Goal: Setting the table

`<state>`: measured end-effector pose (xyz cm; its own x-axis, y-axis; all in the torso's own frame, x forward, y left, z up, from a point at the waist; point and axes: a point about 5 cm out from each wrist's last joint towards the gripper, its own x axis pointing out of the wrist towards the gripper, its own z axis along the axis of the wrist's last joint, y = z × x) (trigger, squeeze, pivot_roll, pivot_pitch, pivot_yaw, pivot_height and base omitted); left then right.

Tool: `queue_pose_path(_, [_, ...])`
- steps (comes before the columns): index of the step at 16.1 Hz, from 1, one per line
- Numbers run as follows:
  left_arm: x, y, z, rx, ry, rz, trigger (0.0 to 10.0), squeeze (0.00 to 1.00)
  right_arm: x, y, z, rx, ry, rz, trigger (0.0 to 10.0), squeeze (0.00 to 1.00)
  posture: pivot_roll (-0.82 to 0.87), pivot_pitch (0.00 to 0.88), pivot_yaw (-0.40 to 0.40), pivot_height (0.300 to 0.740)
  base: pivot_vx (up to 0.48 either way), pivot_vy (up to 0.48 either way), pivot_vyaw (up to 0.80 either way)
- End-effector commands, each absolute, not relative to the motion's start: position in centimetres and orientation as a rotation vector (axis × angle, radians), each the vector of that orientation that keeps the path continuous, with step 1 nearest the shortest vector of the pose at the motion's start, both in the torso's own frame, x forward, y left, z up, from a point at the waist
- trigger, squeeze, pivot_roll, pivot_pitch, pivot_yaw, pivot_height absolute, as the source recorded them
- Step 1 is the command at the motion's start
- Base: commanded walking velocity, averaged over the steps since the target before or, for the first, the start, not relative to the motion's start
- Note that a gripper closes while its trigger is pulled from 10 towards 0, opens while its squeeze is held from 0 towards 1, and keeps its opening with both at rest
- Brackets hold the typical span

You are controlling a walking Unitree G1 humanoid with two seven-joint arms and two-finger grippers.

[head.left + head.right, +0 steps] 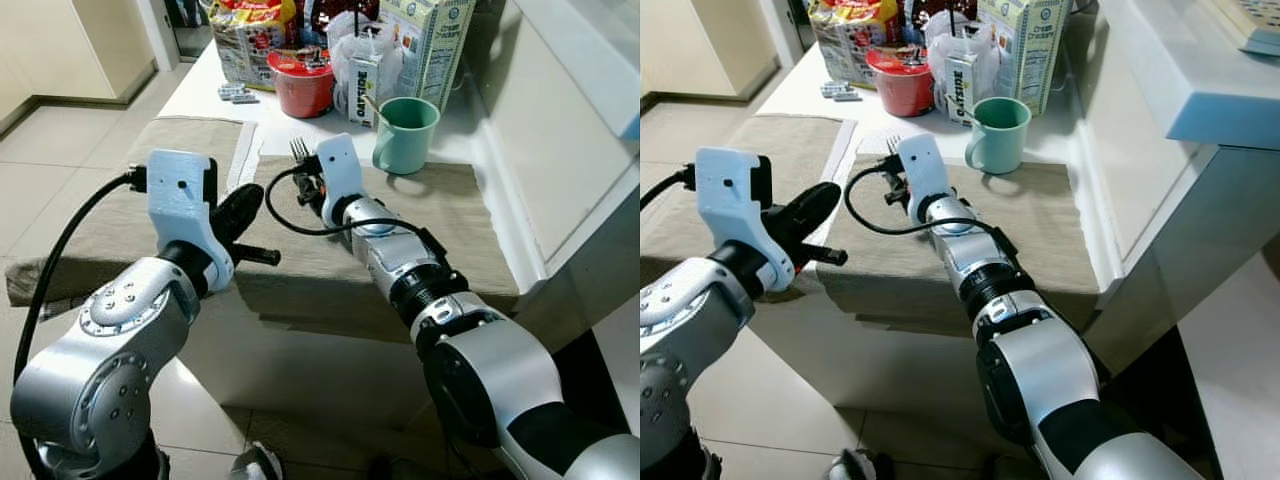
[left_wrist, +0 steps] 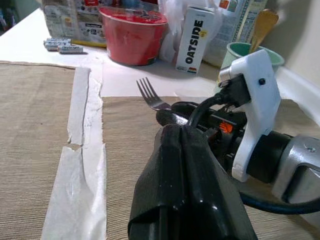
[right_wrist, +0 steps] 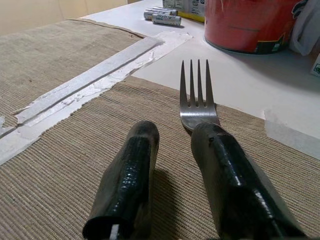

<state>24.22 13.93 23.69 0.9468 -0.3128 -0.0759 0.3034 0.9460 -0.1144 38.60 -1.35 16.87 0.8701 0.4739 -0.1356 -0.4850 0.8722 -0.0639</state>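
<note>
Fork (image 1: 298, 149) sticks out just past the right claw (image 1: 311, 182), tines pointing away toward the far table edge, over the far left corner of the right-hand placemat (image 1: 440, 235). Judged: this is the cutlery spot beside where a plate would go, so the fork is being laid down or just released. Left claw (image 1: 245, 215) hangs near, to the left of the right claw and closer to the robot, over the gap between the two mats; looks idle.

Right eye view: same layout. Green mug (image 1: 1000, 133) with a spoon in it stands beyond and to the right of the right claw, on the far mat edge. Red bowl (image 1: 903, 82), Oatside carton (image 1: 960, 88) and bags crowd the table (image 1: 810, 85) beyond the fork. Nothing blocks the fork itself; the clutter limits any push forward.

Left wrist view: left claw's fingers (image 2: 185, 195) pressed together, nothing held. Ahead of them the right wrist housing (image 2: 255, 105), fork tines beyond it. White tape strip (image 2: 80, 145) runs along the seam beside the left claw.

Right wrist view: right claw's two fingers (image 3: 130, 175) are spread apart. Fork head lies on the mat just ahead, its neck going under the right finger; handle hidden, so contact can't be confirmed, but the gap is far too wide to pinch it. Batteries (image 3: 162, 17) lie far ahead, close together.
</note>
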Motion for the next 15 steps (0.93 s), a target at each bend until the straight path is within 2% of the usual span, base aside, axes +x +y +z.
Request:
queue_pose_path(1, [24.41, 14.02, 23.88, -0.095, 0.081, -0.308, 10.0, 0.00, 38.02, -1.89, 14.46, -0.081, 0.221, 0.490, 0.0, 0.00, 0.09, 0.078, 0.057, 0.740, 0.000, 0.000, 0.00])
queue_pose_path(3, [24.44, 13.93, 23.88, -0.095, 0.080, -0.311, 10.0, 0.00, 38.07, -2.00, 14.43, -0.085, 0.225, 0.475, 0.0, 0.00, 0.09, 0.075, 0.060, 0.740, 0.000, 0.000, 0.00])
queue_pose_path(4, [24.49, 13.91, 23.90, -0.095, 0.078, -0.314, 10.0, 0.00, 38.19, -2.29, 14.40, -0.093, 0.229, 0.442, 10.0, 0.00, 0.09, 0.072, 0.060, 0.740, 0.000, 0.000, 0.00])
queue_pose_path(15, [24.69, 14.09, 24.03, -0.090, 0.057, -0.310, 10.0, 0.00, 38.27, -2.00, 14.81, -0.109, 0.211, 0.434, 10.0, 0.00, 0.09, 0.069, 0.056, 0.740, 0.000, 0.000, 0.00])
